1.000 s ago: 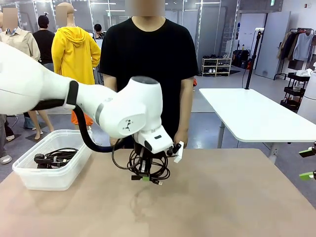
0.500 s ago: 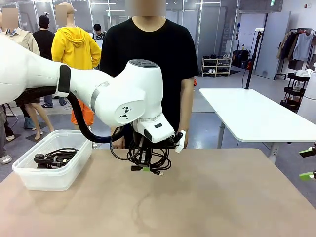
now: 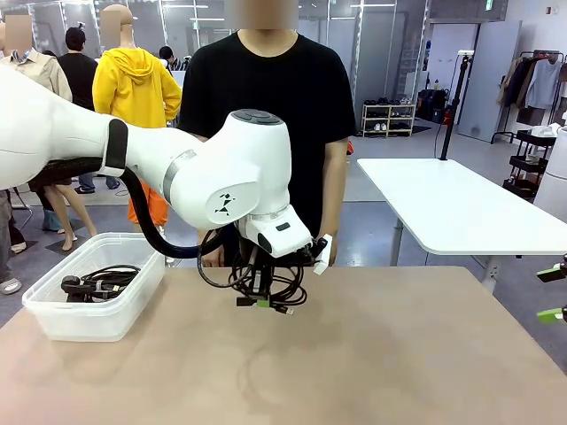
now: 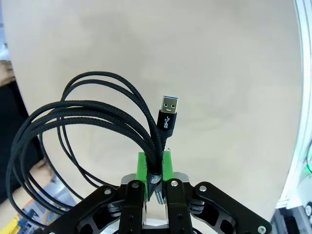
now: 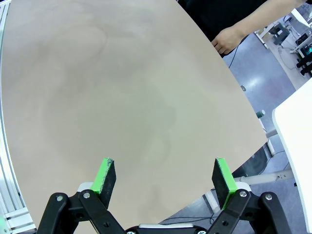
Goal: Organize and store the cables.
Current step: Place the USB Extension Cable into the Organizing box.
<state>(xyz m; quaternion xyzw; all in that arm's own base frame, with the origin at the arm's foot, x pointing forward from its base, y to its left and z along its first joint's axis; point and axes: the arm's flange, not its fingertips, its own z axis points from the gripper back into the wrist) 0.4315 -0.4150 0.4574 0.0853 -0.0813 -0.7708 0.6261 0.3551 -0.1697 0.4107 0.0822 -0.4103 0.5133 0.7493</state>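
Held cable: the left pincer [image 4: 154,168] has its green pads pressed together on a coiled black cable [image 4: 87,114], pinching the bundle where the strands gather; the loops fan away from the pads and a USB plug [image 4: 168,111] sticks up beside them.
Height: in the front view the coil [image 3: 266,282] hangs under the left pincer [image 3: 259,297], above the desk [image 3: 381,354] near its far middle, apparently not touching the top.
Bin: a clear plastic bin [image 3: 93,310] sits at the desk's left end, well apart from the hanging coil; another black cable [image 3: 99,281] already lies inside.
Key relation: the bin lies to the robot's left of the coil, on the side the left arm comes from, so I judge the carry runs sideways along the desk's length, then down over the rim.
Right pincer: the right pincer [image 5: 165,178] is spread wide and holds nothing, over bare desk at the right side, far from the bin.
Person: a hand [image 3: 326,248] hangs just behind the coil at the far edge.
Surface and room: tan, flat and bare between coil and bin; the trailing loops could catch the bin's rim.
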